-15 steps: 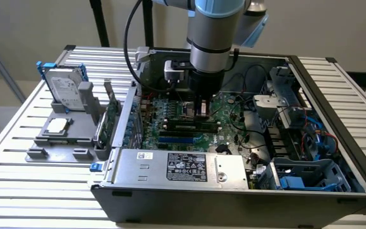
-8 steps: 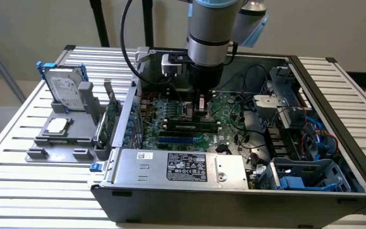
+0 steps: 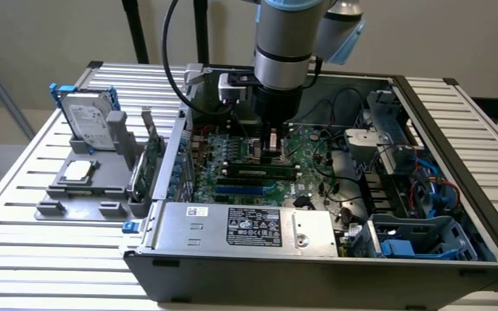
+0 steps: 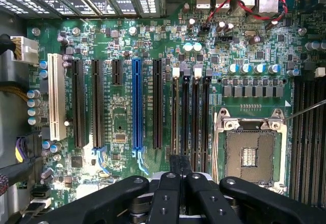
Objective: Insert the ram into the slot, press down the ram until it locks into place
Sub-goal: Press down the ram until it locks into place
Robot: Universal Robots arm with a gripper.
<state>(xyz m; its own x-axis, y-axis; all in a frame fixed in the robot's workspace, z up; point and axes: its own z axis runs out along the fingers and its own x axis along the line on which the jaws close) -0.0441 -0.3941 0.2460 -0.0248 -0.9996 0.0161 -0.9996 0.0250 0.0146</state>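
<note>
The ram (image 3: pixel 262 172), a long thin green stick with dark chips, stands on edge in one of the black memory sockets (image 4: pixel 196 112) on the motherboard (image 3: pixel 231 149) inside the open computer case. My gripper (image 3: pixel 272 154) hangs straight down over the ram, with its tips close to the ram's top edge. Whether they touch it I cannot tell. In the wrist view the black fingers (image 4: pixel 168 193) are drawn together, and the gripper (image 4: pixel 181 165) sits over the near end of the sockets, shut with nothing green between the tips.
A silver power supply (image 3: pixel 249 223) fills the case's front. Drive cages and cables (image 3: pixel 404 168) crowd the exterior view's right. A grey fixture (image 3: pixel 85 181) outside the case holds a hard drive (image 3: pixel 89 120) and a taller green expansion card (image 3: pixel 150 162). The CPU socket (image 4: pixel 249 152) lies beside the memory sockets.
</note>
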